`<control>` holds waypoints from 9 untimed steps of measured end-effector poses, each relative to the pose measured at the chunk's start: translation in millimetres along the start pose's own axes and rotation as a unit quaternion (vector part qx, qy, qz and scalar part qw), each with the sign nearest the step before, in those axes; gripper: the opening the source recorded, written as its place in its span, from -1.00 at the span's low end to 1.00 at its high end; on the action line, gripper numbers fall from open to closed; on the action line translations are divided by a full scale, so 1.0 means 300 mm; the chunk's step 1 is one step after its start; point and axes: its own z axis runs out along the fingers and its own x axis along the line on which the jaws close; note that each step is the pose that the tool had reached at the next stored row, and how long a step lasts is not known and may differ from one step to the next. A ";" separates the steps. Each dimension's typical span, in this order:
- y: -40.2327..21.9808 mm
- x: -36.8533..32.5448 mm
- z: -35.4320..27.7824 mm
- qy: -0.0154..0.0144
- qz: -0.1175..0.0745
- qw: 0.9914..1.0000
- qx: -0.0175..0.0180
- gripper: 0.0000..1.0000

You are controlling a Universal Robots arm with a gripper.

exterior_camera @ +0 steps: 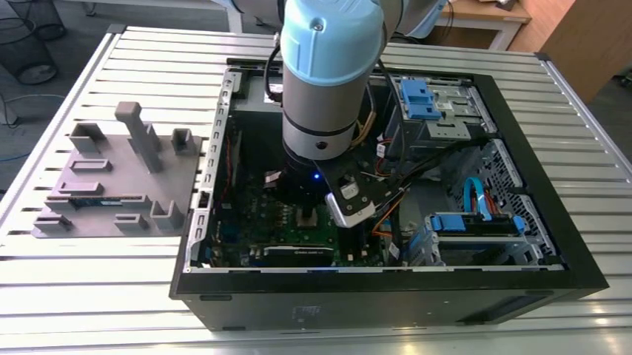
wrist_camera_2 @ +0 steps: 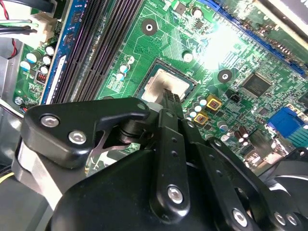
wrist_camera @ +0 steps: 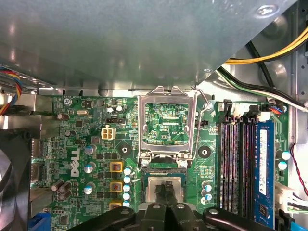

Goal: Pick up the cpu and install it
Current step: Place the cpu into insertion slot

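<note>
Plumb alignment was what counted: my gripper (wrist_camera: 165,190) hung straight over the cpu (wrist_camera: 153,188), which lay directly beneath the tips and not off to any side. The chip sat flat in the open socket on the motherboard (wrist_camera: 82,144), inside the computer case (exterior_camera: 553,285) that stood on the slatted table (exterior_camera: 148,59).

In both wrist views my fingers were drawn together into one narrow dark bar. Nothing was clamped between them that I could make out. Their tips sat over the middle of the chip's top rather than at its edges. I could not tell whether they pressed on the metal or hovered just clear of it.

Being square, the cpu offered no long axis, and its sides ran parallel with the socket walls around it. Its top was a dull silver-grey with a thin darker rim, and it looked level rather than tilted.

Just beside it the socket frame (wrist_camera: 142,125) stood hinged open, bare green board showing through its window. The memory slots (wrist_camera: 236,159) ran alongside, with a blue memory stick (wrist_camera: 263,168) next to them.

In the exterior view a grey fixture tray (exterior_camera: 118,177) lay on the table at the exterior view's left, well apart from the case
</note>
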 end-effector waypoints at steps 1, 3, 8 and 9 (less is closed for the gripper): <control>0.000 0.000 0.000 0.000 0.000 1.000 0.000 -0.79; 0.000 0.000 0.010 0.000 0.000 1.000 0.005 -0.79; -0.001 0.000 0.022 0.000 0.000 1.000 0.006 -0.79; -0.001 0.000 0.024 0.000 0.000 1.000 0.006 -0.79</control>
